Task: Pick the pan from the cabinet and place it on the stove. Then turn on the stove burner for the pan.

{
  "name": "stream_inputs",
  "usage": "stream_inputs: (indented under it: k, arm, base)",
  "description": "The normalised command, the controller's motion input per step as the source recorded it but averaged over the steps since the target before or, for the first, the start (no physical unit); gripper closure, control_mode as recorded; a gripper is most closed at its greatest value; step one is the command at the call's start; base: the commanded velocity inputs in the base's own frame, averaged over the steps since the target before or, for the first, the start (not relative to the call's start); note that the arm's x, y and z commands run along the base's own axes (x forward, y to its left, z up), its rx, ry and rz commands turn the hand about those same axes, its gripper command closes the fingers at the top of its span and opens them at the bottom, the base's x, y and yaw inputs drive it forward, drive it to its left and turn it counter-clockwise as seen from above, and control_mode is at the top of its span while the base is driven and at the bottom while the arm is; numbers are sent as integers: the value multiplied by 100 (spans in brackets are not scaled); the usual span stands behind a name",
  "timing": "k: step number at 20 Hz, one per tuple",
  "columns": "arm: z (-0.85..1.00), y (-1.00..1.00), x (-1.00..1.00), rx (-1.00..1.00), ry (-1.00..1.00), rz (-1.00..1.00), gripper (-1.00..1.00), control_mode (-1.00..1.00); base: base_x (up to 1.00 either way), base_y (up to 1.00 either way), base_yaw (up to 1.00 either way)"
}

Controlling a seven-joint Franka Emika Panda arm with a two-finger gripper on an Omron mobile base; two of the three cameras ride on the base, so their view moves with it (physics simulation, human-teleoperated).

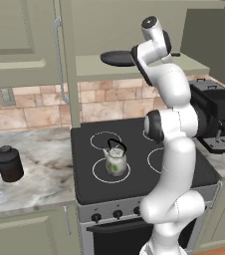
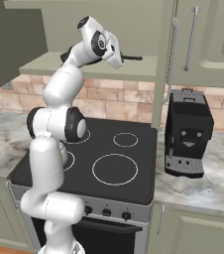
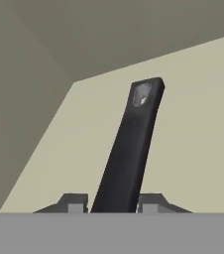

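Sage-green panelling frames the open cabinet, whose pale shelf carries the pan. The pan sits on that shelf, its dark round body to the left of the pincer in the left base view and its short handle running between the two finger tips in the hand view. The fingers stand close on either side of the handle, one at each flank, and they look clamped on it, though the actual contact lies below the edge of the hand view. In the right base view the handle's end sticks out to the right of the hand, above the shelf's front edge.

Well below the pincer lies the stove, its black glass marked with white rings. A small white kettle with a green leaf pattern stands inside the front left ring, upright; whether anything is in it cannot be told. The widest ring holds nothing but bare glass. Below and to the right of the pincer a black coffee machine stands on the marble counter, and far down to the left a dark lidded jar sits there, shut.
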Motion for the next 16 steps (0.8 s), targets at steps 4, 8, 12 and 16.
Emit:
stream_inputs:
  k: [4, 8, 12, 16]
  arm:
    - [-1, 2, -6, 6, -19, 0, 100, -100]
    - [0, 12, -15, 4, -32, 0, 100, -100]
    - [0, 18, -19, 1, -34, 0, 100, -100]
    - [0, 15, -25, 1, -36, 0, 100, -100]
  base:
    - [0, 0, 0]
    - [0, 0, 0]
    - [0, 0, 0]
    - [0, 0, 0]
